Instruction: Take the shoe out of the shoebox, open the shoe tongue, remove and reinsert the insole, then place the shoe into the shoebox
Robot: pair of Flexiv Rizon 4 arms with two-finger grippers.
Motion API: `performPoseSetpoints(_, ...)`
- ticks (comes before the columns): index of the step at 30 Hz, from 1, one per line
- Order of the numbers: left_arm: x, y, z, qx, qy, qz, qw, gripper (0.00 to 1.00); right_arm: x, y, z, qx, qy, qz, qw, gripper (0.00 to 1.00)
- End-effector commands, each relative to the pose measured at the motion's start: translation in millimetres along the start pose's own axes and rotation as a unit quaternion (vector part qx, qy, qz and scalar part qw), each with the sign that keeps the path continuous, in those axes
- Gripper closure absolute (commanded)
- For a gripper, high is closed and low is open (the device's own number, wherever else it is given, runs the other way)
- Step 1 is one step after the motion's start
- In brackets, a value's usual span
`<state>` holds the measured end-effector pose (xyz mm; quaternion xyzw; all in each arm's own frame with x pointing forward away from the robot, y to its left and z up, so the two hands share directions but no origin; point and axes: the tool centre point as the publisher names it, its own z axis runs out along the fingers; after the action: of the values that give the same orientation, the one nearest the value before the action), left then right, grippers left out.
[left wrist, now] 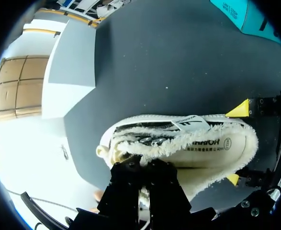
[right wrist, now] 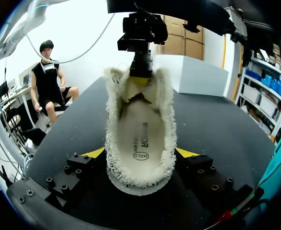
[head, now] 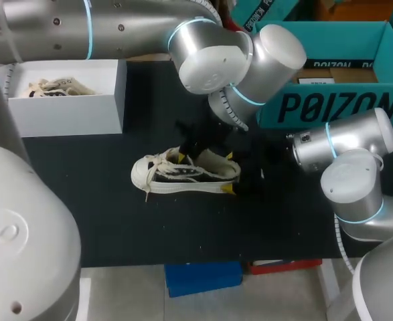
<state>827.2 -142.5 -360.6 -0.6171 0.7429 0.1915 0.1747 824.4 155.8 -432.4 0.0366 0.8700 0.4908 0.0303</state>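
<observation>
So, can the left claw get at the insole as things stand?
Probably yes. The shoe gapes wide, the insole lies bare, and the left claw hangs close over its laced end. The right claw only pinches the heel.

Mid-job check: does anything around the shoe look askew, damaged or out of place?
Nothing stands out. The shoe sits upright on the table, heel held by the right pincer, insole lying flat inside. Only a loose lace trails off the toe onto the table.

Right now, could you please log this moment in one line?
shoe: on table, outside shoebox | right gripper: shut on heel | left gripper: at tongue | insole: in
</observation>
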Motion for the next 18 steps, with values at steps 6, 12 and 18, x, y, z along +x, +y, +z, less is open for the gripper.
performPoseSetpoints(6,-35.2,1.3,-22.9,0.031,0.038,-0.014,0.999,1.00,-0.4,0.0,1.8,0.001,-0.001,0.001,1.000,1.00)
performPoseSetpoints(12,-64.0,5.8,-23.6,0.043,0.045,-0.031,0.998,1.00,-0.4,0.0,1.8,0.001,-0.001,0.001,1.000,1.00)
performPoseSetpoints(18,-83.1,17.0,-9.3,0.046,0.032,-0.041,0.998,1.00,-0.4,0.0,1.8,0.001,-0.001,0.001,1.000,1.00)
